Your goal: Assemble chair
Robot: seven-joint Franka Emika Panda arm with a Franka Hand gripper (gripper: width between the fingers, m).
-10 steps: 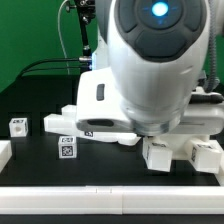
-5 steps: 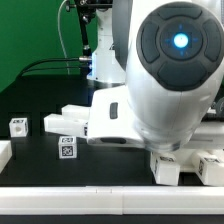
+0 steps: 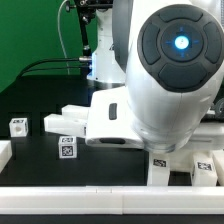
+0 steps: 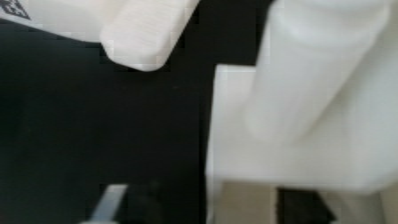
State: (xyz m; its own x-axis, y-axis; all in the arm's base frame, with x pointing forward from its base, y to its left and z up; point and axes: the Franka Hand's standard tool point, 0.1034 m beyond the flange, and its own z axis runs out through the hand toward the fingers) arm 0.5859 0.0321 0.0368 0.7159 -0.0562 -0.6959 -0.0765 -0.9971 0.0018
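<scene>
Up close in the wrist view, a tall white chair piece fills one side and a rounded white piece lies further off. My gripper is open; one pale fingertip stands over the dark table. The other, dark finger overlaps the tall piece, whose edge lies between the jaws. In the exterior view the arm's glossy body hides the gripper. Below it, tagged white blocks show at the exterior view's right. A small tagged cube, a tagged block and a white piece lie on the left.
A flat white piece pokes in at the exterior view's far left edge. A white bar runs along the table's front. Cables and the arm's base stand at the back before a green backdrop.
The arm's body swung toward the exterior view's right and lower. The tagged blocks under it sit lower than a second ago. The jaws now stand apart.
</scene>
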